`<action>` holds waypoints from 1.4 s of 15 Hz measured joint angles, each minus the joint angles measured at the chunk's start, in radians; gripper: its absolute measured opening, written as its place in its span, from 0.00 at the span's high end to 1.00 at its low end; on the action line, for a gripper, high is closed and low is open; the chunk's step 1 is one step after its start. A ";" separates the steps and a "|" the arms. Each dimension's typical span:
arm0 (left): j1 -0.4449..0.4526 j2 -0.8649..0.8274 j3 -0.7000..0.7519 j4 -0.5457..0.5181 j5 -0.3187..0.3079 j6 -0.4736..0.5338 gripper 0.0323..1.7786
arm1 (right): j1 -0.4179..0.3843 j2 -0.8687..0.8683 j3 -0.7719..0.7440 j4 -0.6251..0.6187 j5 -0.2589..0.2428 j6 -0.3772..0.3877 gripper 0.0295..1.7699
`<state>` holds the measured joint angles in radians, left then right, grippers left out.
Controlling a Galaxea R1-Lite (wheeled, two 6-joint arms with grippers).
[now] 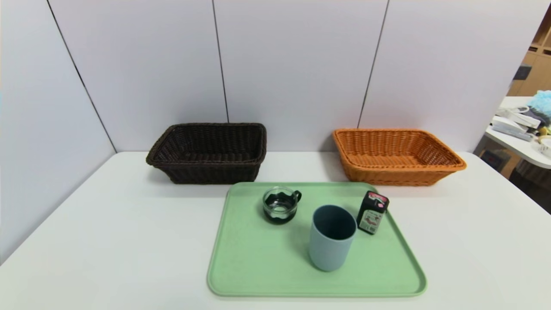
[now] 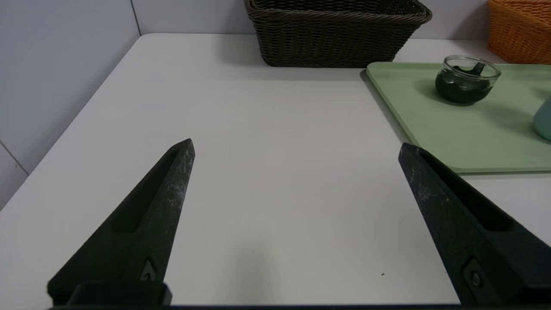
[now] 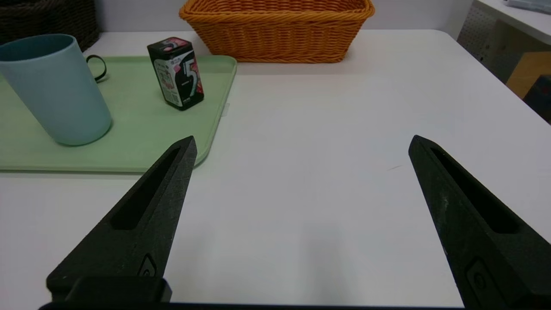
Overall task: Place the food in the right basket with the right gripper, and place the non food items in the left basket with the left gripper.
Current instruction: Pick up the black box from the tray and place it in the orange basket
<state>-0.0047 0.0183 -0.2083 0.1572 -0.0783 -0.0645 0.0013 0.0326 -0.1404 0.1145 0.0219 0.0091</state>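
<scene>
My left hand [image 2: 297, 148] and right hand [image 3: 301, 144] gape empty, flanking the pale green plastic tray [image 1: 258, 258], each nearest its own items.

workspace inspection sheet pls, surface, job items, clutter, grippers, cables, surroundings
surface: white table with a green tray near its front middle.
job's things: packet, blue-grey tumbler and glass cup all upright on the tray; dark brown basket behind on the left, orange basket behind on the right, nothing seen inside either.
clutter: nothing seen on the table beyond these.
grippers: left gripper over bare table beside the tray, jaws wide open, holding nothing; right gripper likewise on the tray's other side.
cables: nothing seen.
surroundings: pale wall panels behind; a second table with assorted things off to the right.
</scene>
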 joint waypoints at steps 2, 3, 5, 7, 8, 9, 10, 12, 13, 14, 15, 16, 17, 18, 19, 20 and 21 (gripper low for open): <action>0.000 0.056 -0.056 0.004 -0.011 -0.003 0.05 | 0.000 0.047 -0.056 -0.001 0.006 0.004 0.04; 0.000 0.094 -0.074 -0.023 -0.012 -0.004 0.05 | 0.000 0.073 -0.089 -0.001 0.017 0.004 0.04; 0.001 0.188 -0.110 -0.109 -0.014 -0.007 0.05 | 0.000 0.139 -0.146 -0.010 0.033 0.006 0.04; 0.001 0.301 -0.157 -0.194 -0.014 -0.009 0.05 | 0.000 0.224 -0.205 -0.039 0.039 0.008 0.04; 0.001 0.359 -0.183 -0.229 -0.014 -0.009 0.05 | 0.000 0.270 -0.229 -0.063 0.039 0.008 0.04; 0.001 0.420 -0.206 -0.265 -0.015 -0.010 0.05 | 0.000 0.319 -0.252 -0.091 0.041 0.007 0.04; 0.001 0.493 -0.226 -0.313 -0.015 -0.010 0.05 | 0.000 0.374 -0.273 -0.129 0.043 0.006 0.04; -0.001 0.615 -0.237 -0.410 -0.015 -0.011 0.05 | 0.000 0.476 -0.297 -0.207 0.046 0.002 0.04; -0.010 0.676 -0.233 -0.469 -0.015 -0.011 0.05 | 0.000 0.521 -0.303 -0.240 0.049 -0.001 0.04; -0.024 0.736 -0.217 -0.524 -0.015 -0.013 0.05 | 0.001 0.560 -0.305 -0.254 0.056 -0.001 0.04; -0.043 0.792 -0.190 -0.585 -0.015 -0.014 0.05 | 0.002 0.592 -0.304 -0.262 0.066 0.000 0.04; -0.063 0.850 -0.157 -0.656 -0.014 -0.014 0.05 | 0.004 0.619 -0.292 -0.271 0.072 0.000 0.04; -0.083 0.902 -0.125 -0.726 -0.013 -0.014 0.05 | 0.011 0.637 -0.279 -0.280 0.072 0.001 0.04; -0.104 0.951 -0.096 -0.801 -0.012 -0.011 0.05 | 0.026 0.650 -0.262 -0.286 0.074 0.003 0.04; -0.127 0.997 -0.068 -0.881 -0.009 -0.009 0.05 | 0.047 0.660 -0.246 -0.298 0.074 0.003 0.04; -0.151 1.032 -0.047 -0.942 -0.004 -0.006 0.05 | 0.069 0.666 -0.234 -0.310 0.074 0.005 0.04; -0.177 1.057 -0.035 -0.979 0.005 -0.005 0.05 | 0.091 0.673 -0.223 -0.325 0.074 0.007 0.04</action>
<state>-0.1813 1.0755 -0.2430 -0.8217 -0.0734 -0.0696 0.0919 0.7051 -0.3636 -0.2102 0.0957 0.0164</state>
